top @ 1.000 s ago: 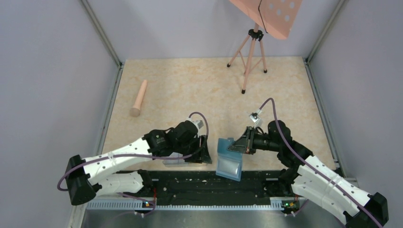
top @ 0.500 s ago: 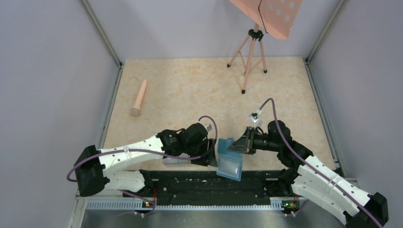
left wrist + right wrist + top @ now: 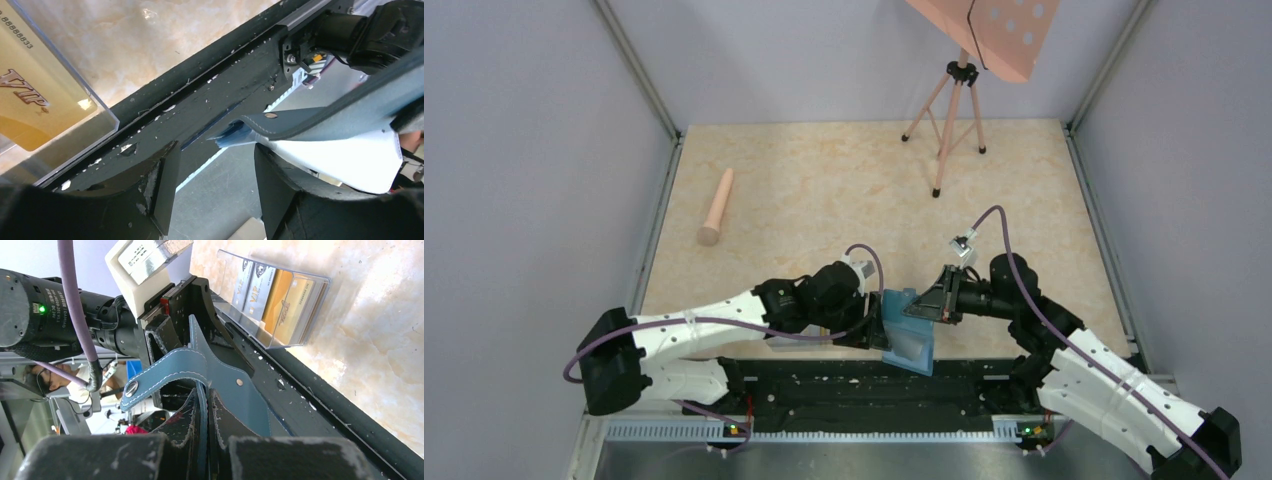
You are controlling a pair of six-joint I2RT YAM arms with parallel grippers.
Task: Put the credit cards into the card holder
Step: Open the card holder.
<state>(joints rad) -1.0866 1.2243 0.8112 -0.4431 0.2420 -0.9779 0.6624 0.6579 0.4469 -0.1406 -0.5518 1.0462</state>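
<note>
Since the earlier frame, the left gripper [image 3: 876, 328] has been carried rightward, away from the clear box [image 3: 789, 341], and is now brought against the left edge of the card holder [image 3: 911, 345]. Its black, scuffed fingers [image 3: 162, 180] are seen spread apart, with the holder's stitched corner just beyond the gap. The card holder, of teal leather-like material with pale inner pockets, is held tilted above the table [image 3: 824, 180] near the front rail. Its thin flap is pinched flat between the pressed-together fingers of the right gripper [image 3: 204, 400]. The credit cards [image 3: 287, 300], glossy gold and silvery, lie face up inside the rigid transparent box.
</note>
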